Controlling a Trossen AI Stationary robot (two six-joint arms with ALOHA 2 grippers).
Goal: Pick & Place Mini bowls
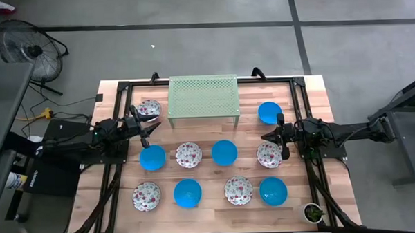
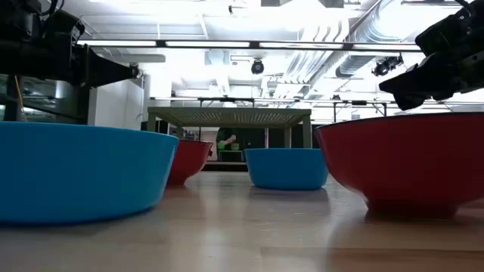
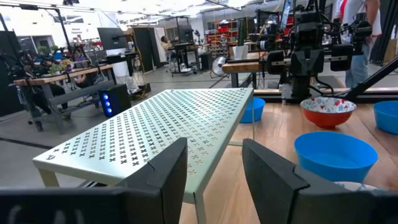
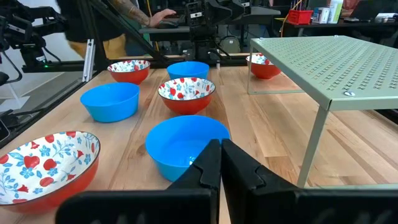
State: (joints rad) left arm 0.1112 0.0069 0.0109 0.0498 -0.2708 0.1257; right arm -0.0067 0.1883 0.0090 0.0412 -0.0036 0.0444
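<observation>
1. The left claw (image 1: pixel 144 128) is hovering at the worktop's 9 o'clock side with its fingers (image 3: pixel 163 171) standing apart and nothing between them, pointing toward the rack.
2. The right claw (image 1: pixel 280 132) is hovering at the 3 o'clock side with its fingers (image 4: pixel 205 163) pressed together on nothing, pointing inward over the bowls.
3. A floral bowl (image 1: pixel 148 109) is sitting just at 11 o'clock of the left claw, beside the rack's left legs.
4. A blue bowl (image 1: pixel 152 158) is lying just at 5 o'clock of the left claw, starting the middle row.
5. That middle row is running on with a second floral bowl (image 1: pixel 188 155), a second blue bowl (image 1: pixel 224 152) and a third floral bowl (image 1: pixel 268 155), the last lying just below the right claw.
6. A third blue bowl (image 1: pixel 269 112) is sitting just at 11 o'clock of the right claw, near the rack's right legs.
7. The near row is holding a fourth floral bowl (image 1: pixel 146 197), a fourth blue bowl (image 1: pixel 187 193), a fifth floral bowl (image 1: pixel 238 190) and a fifth blue bowl (image 1: pixel 273 191), all apart from each other.
8. The pale green perforated rack (image 1: pixel 203 96) is standing at the worktop's 12 o'clock edge, with nothing on top of it.
9. The wooden worktop (image 1: pixel 211 213) is carrying all ten bowls upright.
10. A small potted plant (image 1: pixel 312 212) is standing at the 5 o'clock corner.
11. A fan (image 1: pixel 26 48) is standing on the floor off the 10 o'clock corner.
</observation>
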